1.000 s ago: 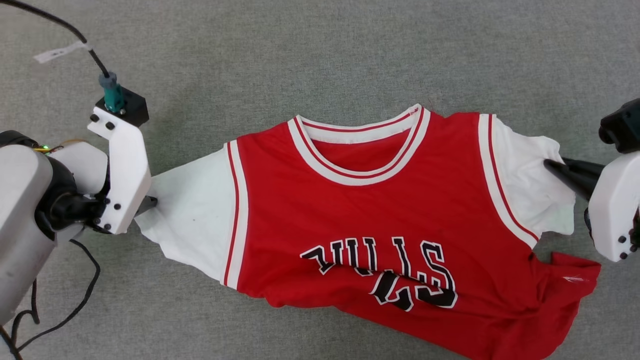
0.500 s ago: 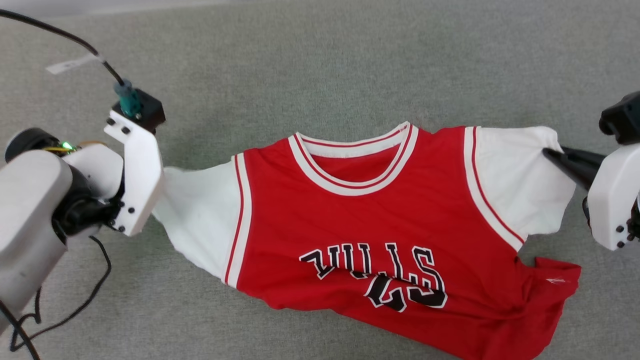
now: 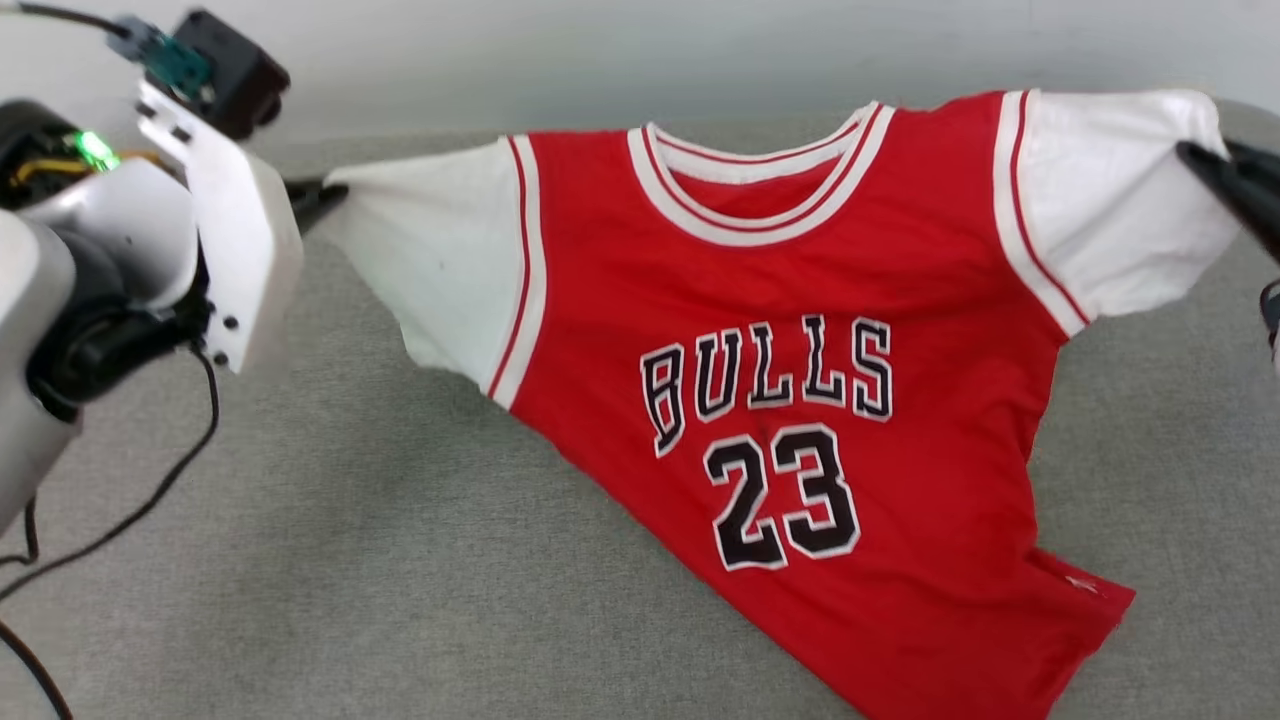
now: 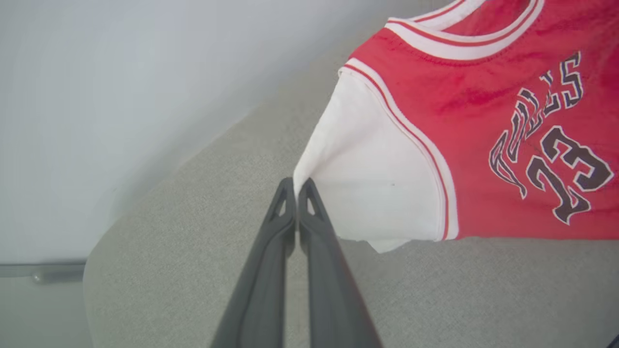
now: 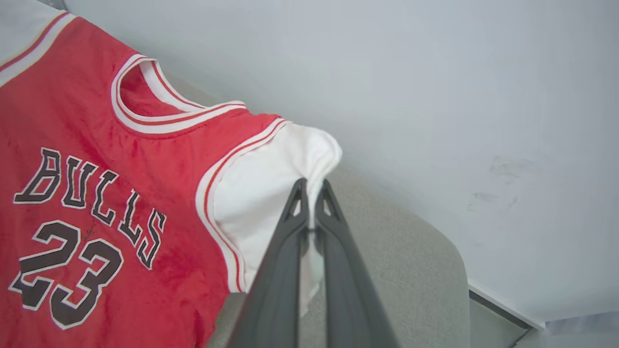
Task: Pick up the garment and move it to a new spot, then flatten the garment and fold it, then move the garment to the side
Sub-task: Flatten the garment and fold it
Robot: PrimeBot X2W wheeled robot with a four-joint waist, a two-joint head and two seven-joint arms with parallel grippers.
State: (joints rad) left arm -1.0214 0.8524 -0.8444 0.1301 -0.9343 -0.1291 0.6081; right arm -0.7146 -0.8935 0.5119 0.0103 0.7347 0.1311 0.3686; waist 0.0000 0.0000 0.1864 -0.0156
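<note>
Garment, a red jersey-style shirt with white short sleeves [image 3: 780, 260], hangs stretched over the grey felt tabletop [image 3: 300, 560], hem corner seemingly trailing on it
Pick-up-and-move step, I judge; next, carry it and lay it flat. Collar uppermost, long axis sleeve to sleeve; the left pincer [image 4: 296, 186] and right pincer [image 5: 312, 186] each clamp a sleeve tip

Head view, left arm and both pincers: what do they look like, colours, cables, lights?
The left arm is pale grey with black joints, a white bracket dotted with dark screws, a black block with a teal plug, a green light and loose black cables. The left pincer and right pincer each have two long, dark grey tapering fingers with triangular cut-outs near the tips.
</note>
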